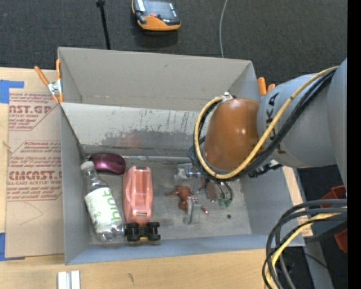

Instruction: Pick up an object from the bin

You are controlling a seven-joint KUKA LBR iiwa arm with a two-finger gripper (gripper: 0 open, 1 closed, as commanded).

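Camera view: grey metal bin point(169, 121) w/ scuffed, sloped back wall, on a light wood top point(169, 271). Dark floor beyond; an orange-and-black handheld device point(156, 14) lies there, well away from the gripper point(193, 210) toward the view's top.

The gripper is low over the bin floor, right of centre. A small reddish-brown crumpled thing point(181, 195) lies just beside it on the view's left. Can't tell if they touch, or if it's gripped.

Further left of the gripper: pink plastic tape dispenser point(138, 195), then a clear plastic bottle w/ green-lettered white label point(101, 209) on its side. A dark magenta oval mouse-shaped thing point(108, 163) is left & toward the back wall. A small black toy car point(142, 232) is left & toward the near wall.

Arm comes in from the view's right: grey link, rounded orange cover point(231, 132) above the gripper, yellow & black cables looped round it. Gripper open or closed: can't tell.
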